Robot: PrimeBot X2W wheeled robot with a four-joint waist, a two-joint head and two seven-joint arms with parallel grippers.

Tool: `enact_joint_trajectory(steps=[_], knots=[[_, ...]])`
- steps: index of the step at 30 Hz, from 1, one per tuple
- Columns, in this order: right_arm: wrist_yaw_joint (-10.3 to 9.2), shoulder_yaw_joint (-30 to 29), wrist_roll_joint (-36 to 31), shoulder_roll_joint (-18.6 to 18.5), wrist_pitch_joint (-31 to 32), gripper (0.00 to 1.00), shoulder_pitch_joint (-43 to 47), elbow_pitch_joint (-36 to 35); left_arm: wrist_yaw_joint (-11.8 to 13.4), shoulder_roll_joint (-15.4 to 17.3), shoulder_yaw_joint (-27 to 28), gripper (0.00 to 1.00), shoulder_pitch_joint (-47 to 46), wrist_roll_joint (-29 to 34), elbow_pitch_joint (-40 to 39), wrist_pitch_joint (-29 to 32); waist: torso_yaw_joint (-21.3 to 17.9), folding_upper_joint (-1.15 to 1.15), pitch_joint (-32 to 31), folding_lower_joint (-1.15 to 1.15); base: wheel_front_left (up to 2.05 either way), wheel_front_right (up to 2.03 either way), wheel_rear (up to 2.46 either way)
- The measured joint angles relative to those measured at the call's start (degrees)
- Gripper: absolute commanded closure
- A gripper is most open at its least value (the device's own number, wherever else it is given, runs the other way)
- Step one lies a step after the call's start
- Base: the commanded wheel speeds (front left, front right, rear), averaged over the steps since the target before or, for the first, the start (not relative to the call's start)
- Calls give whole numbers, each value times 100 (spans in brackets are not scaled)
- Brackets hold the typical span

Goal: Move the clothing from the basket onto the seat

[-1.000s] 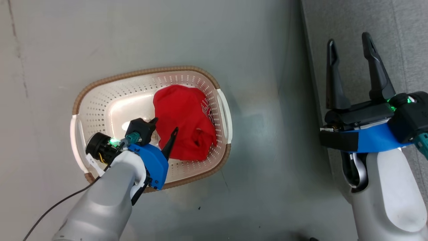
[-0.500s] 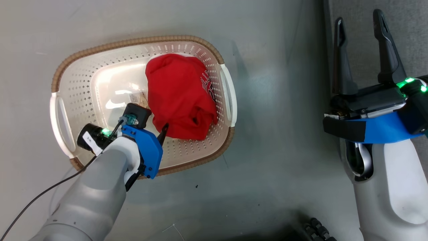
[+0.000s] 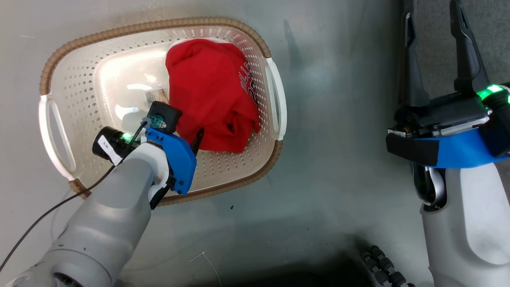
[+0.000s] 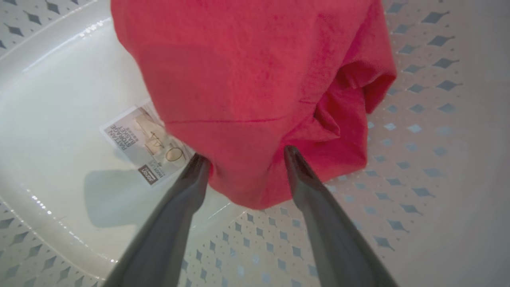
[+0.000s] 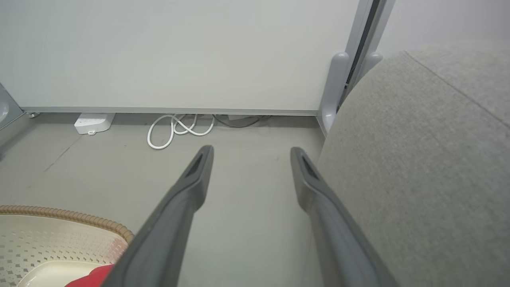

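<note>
The basket [image 3: 151, 26] stands on the grey floor, cream with a brown rim. In its right half lies the clothing [image 3: 211, 79], one crumpled red garment with white lettering along its right side. My left gripper [image 3: 187, 132] reaches down inside the basket, open. In the left wrist view the left gripper [image 4: 245, 155] has its two fingertips at the lower edge of the clothing [image 4: 255, 79], with a fold between them. The basket's label [image 4: 147, 143] shows on its floor. My right gripper [image 3: 432, 16] hangs open and empty beside the seat [image 3: 494, 40]. The right gripper [image 5: 251, 151] points along the floor past the seat [image 5: 418, 159].
A white power strip [image 5: 93, 121] and a coiled white cable [image 5: 179, 127] lie at the foot of the pale wall. A grey post [image 5: 336, 87] stands by the seat's far corner. A black cable [image 3: 48, 219] trails from my left arm. A dark ribbed part [image 3: 382, 267] shows at the bottom.
The head camera has tipped closer, so the basket looks larger and higher. My left gripper has sunk deeper into the basket, onto the garment's near edge. Both grippers stay open.
</note>
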Motion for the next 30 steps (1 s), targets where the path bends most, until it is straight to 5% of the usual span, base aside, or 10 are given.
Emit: enact_joint_trajectory(steps=[16,18,19,30], knots=[[0,15,20,43,0,0,-14,-86,0,47,-597,0,-359,-394,96,-266,-150,0,318,-1,0,0,0],[0,16,21,49,0,0,-14,-87,1,48,-660,80,-383,-446,129,-290,-147,0,331,-1,0,0,0],[0,16,21,49,0,0,-15,-87,0,51,-699,100,-393,-450,142,-322,-143,0,335,-1,0,0,0],[0,13,55,59,0,0,-27,-36,0,15,-960,100,-433,-708,159,-485,-108,0,245,-1,0,0,0]])
